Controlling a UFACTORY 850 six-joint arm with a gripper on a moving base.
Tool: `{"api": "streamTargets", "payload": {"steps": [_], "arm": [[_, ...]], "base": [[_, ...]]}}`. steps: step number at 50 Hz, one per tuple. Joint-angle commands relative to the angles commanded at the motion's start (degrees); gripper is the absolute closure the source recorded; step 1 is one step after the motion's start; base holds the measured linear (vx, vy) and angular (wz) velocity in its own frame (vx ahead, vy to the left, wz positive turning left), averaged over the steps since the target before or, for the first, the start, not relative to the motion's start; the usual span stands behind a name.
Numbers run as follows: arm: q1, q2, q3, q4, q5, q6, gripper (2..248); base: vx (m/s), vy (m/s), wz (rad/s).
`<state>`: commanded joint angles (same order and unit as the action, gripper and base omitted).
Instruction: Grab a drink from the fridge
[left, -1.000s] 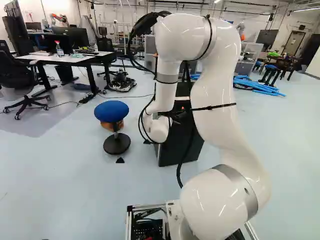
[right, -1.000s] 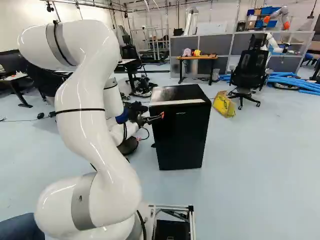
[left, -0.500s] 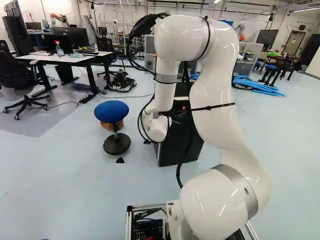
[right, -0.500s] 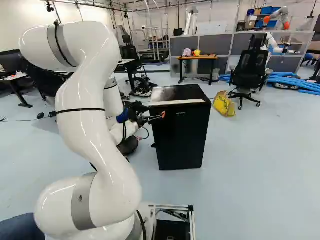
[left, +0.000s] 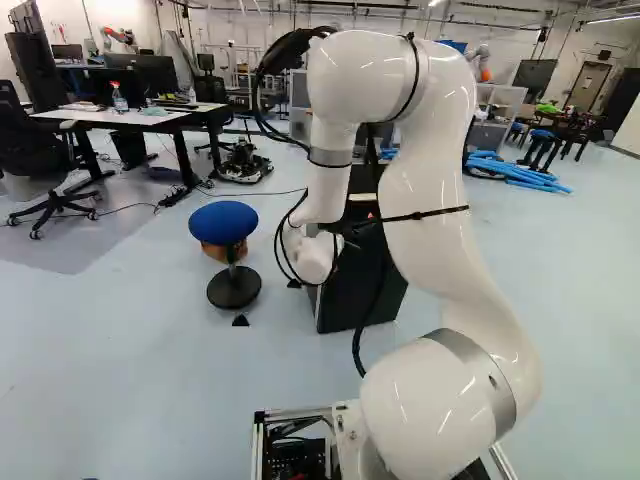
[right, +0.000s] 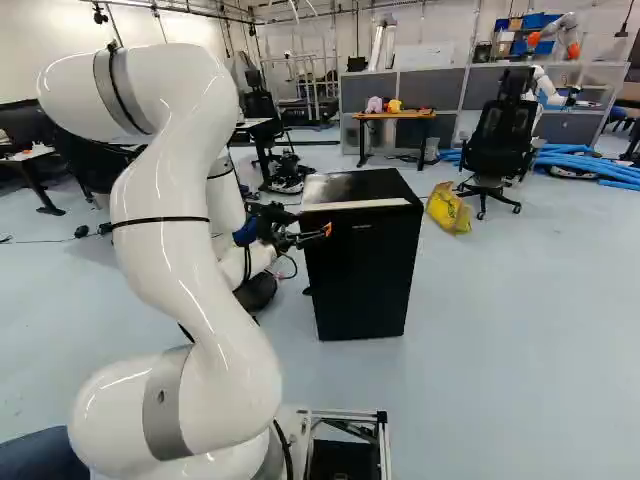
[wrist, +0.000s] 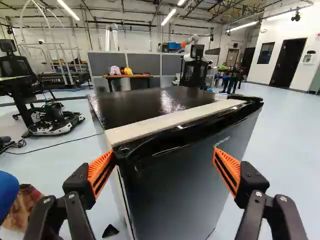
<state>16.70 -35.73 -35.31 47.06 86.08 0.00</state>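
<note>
Out ahead of your base, the black fridge (wrist: 180, 195) is standing apparently closed. You are likely preparing to open its door, and the next move is calling for a careful hook on the edge. Your gripper (wrist: 164, 154) is facing the door's upper corner, its fingers standing wide and empty; one finger's orange pad (wrist: 101, 171) is by that corner. Your drink is staying out of view, presumably waiting inside, beyond the fingers.

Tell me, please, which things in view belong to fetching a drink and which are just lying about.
For the job:
black fridge
open gripper
(no drink shows)

Just lying about:
blue-topped stool
yellow bag
black office chair
blue tubes
</note>
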Motion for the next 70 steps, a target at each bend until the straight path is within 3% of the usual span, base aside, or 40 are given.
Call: {"api": "streamTargets", "payload": {"steps": [30,70], "arm": [[0.56,0.15,0.25,3.59,0.00,0.00,3],[3.23,1.75,2.96,8.43,0.00,0.00,3]], "base": [[0.000,0.000,0.000],[0.000,0.000,0.000]]}}
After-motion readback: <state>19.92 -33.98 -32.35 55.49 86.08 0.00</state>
